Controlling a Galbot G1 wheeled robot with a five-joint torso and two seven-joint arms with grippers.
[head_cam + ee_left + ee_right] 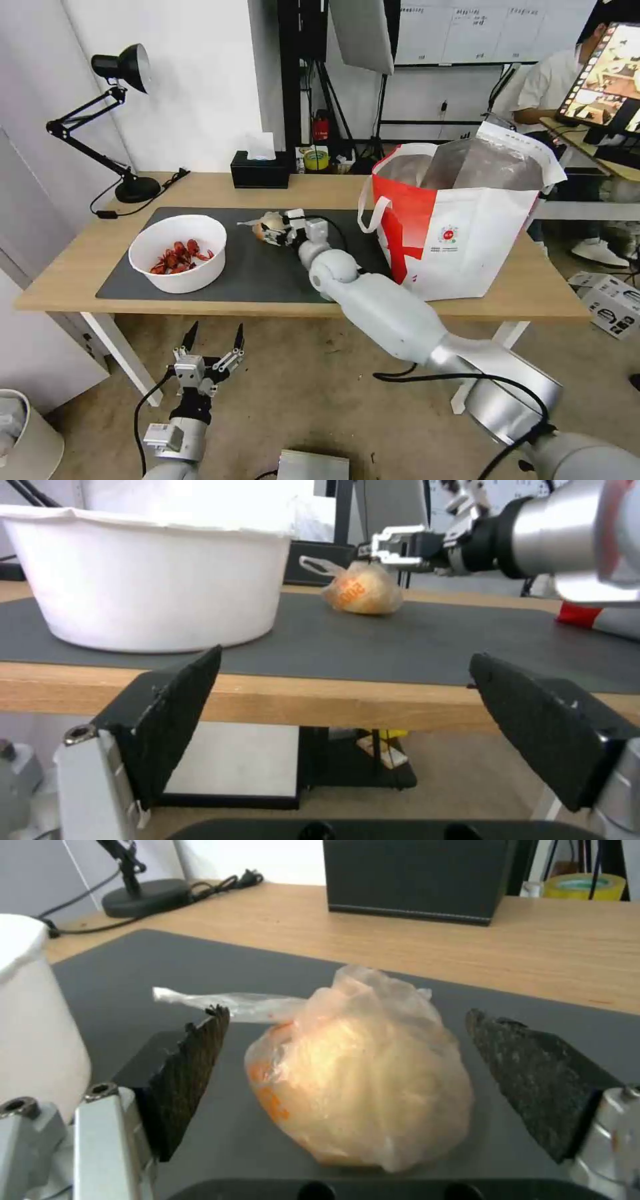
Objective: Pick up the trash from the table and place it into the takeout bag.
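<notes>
Clear knotted bag sits between the right hand's wide-spread fingers, ungrasped; crayfish-shell bowl awaits the takeout bag.

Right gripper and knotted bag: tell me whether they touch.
Apart. The right wrist view shows the right gripper open, dark mat visible between each finger and the knotted bag.

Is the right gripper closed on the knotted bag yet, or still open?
Open. The right gripper straddles the knotted clear bag, which rests on the mat; gaps show between both fingers and the plastic.
</notes>
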